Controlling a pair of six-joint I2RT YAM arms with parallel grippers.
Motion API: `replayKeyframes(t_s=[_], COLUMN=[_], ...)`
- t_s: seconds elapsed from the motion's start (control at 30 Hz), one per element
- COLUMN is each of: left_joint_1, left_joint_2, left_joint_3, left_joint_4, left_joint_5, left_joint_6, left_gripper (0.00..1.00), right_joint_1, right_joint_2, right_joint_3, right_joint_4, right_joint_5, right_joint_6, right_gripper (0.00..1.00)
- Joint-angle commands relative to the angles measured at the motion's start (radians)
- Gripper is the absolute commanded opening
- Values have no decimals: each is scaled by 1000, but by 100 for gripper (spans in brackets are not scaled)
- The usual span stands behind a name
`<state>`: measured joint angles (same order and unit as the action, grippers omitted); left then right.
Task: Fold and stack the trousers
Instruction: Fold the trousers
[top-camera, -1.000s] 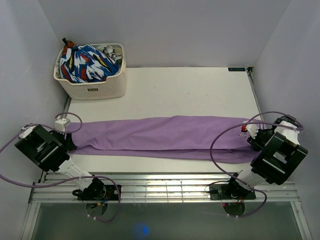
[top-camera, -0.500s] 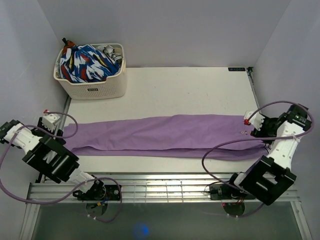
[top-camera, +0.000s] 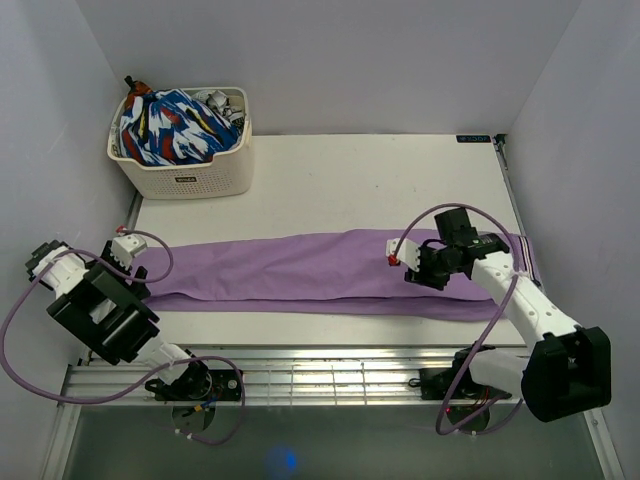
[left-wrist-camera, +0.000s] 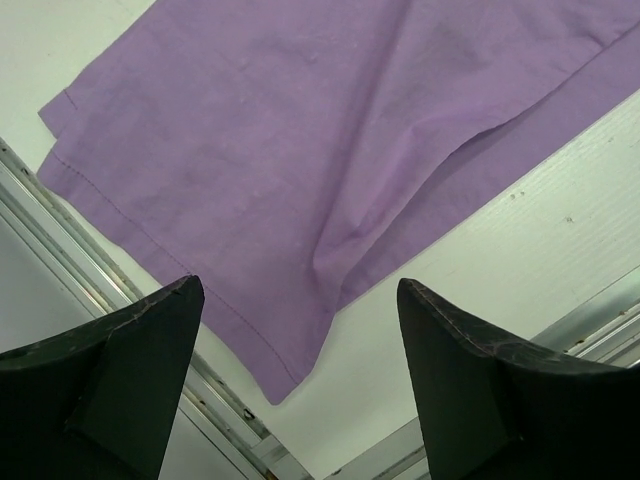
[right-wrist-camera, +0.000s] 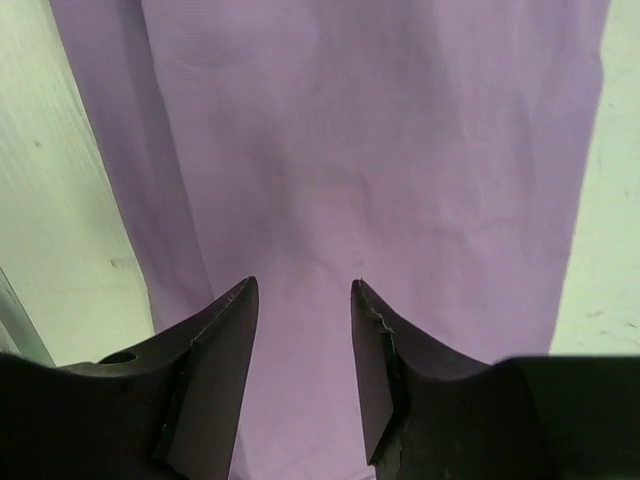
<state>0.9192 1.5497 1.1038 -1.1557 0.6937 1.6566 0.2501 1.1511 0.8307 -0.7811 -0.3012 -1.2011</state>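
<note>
Purple trousers (top-camera: 300, 272) lie flat in a long strip across the white table, folded lengthwise. My left gripper (top-camera: 133, 283) is open and empty at their left end; the left wrist view shows the hem corner (left-wrist-camera: 285, 375) near the table's metal edge, between my spread fingers (left-wrist-camera: 120, 360). My right gripper (top-camera: 408, 262) is open and empty above the right half of the trousers. In the right wrist view its fingers (right-wrist-camera: 215, 350) hover over smooth purple cloth (right-wrist-camera: 370, 150).
A white laundry basket (top-camera: 185, 170) with colourful clothes stands at the table's back left corner. Metal rails (top-camera: 330, 375) run along the near edge. Purple cables loop from both arms. Walls close in left, right and behind.
My right arm has swung left from the trousers' right end to over their right half. My left gripper has risen slightly near the left hem. The trousers lie as before.
</note>
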Motion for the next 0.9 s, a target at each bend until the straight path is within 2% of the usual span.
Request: replayKeyframes(t_s=[0.0,0.2,0.47,0.57,0.6,0.67,0.7,0.8,0.87], left_joint_1=[-2,-2,-2,-2,-2,-2,-2,-2,-2], left_joint_2=[16,32,55,50,49,46,47,55,62], left_joint_3=[11,11,21,10,5,-8,-12,-27,-33], left_joint_4=[21,-6,-1,17,25,48,59,88,93], left_joint_5=[-13,-45,-106,-143,-152,-172,-180,-204,-217], left_joint_6=[-37,-12,40,68,75,88,89,100,104], left_gripper=[90,92,91,89,88,86,86,83,82], right_joint_1=[89,173,209,209,210,209,210,209,210], right_joint_2=[27,28,71,75,76,81,82,82,81], right_joint_3=[-28,-94,-177,-180,-177,-160,-154,-140,-137], right_joint_4=[69,65,204,246,249,244,241,229,224], right_joint_5=[33,60,177,198,203,209,209,214,217], right_joint_6=[170,169,189,196,201,209,212,213,213], right_gripper=[48,52,50,40,34,27,20,8,8])
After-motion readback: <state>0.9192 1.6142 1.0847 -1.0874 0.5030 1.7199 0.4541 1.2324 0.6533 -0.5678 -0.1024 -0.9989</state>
